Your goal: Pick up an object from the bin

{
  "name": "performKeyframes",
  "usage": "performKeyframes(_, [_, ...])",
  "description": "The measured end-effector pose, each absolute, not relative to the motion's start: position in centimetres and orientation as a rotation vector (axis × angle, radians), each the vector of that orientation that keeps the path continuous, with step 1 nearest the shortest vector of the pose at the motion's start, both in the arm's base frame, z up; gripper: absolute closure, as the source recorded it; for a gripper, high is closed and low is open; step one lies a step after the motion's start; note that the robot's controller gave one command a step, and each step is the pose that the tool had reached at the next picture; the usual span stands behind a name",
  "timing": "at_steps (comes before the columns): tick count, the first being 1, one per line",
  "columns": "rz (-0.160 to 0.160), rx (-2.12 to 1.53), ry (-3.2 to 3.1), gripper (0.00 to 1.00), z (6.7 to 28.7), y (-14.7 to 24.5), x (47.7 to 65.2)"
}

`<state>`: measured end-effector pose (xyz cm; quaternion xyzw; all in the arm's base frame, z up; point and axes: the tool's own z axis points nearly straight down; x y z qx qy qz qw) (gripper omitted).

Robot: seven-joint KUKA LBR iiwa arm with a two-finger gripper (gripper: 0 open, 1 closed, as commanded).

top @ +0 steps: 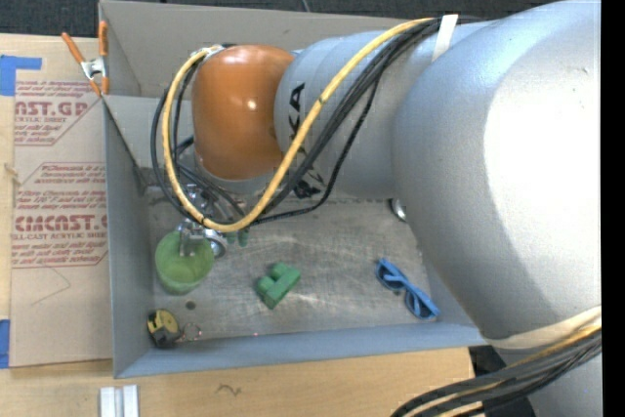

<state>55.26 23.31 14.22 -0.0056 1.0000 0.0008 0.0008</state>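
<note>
My gripper (203, 231) hangs low at the bin's left side, under the arm's orange cover. Its tip sits right at the upper edge of a pale green, see-through round thing (181, 264) that lies near the left wall. Whether it touches that thing I cannot tell. A small green angular block (276, 285) lies on the floor to the right of the gripper. A little yellow and black tape measure (164, 327) rests in the front left corner.
A blue flat piece (407, 289) lies at the front right of the bin floor, and a small shiny thing (397, 208) shows beside the arm. The thick arm and its cables cover the back and right of the bin.
</note>
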Motion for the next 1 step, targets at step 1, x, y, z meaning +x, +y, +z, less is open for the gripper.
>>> performKeyframes(1, [0.002,-0.019,3.14,1.0,14.69,23.37,55.28])
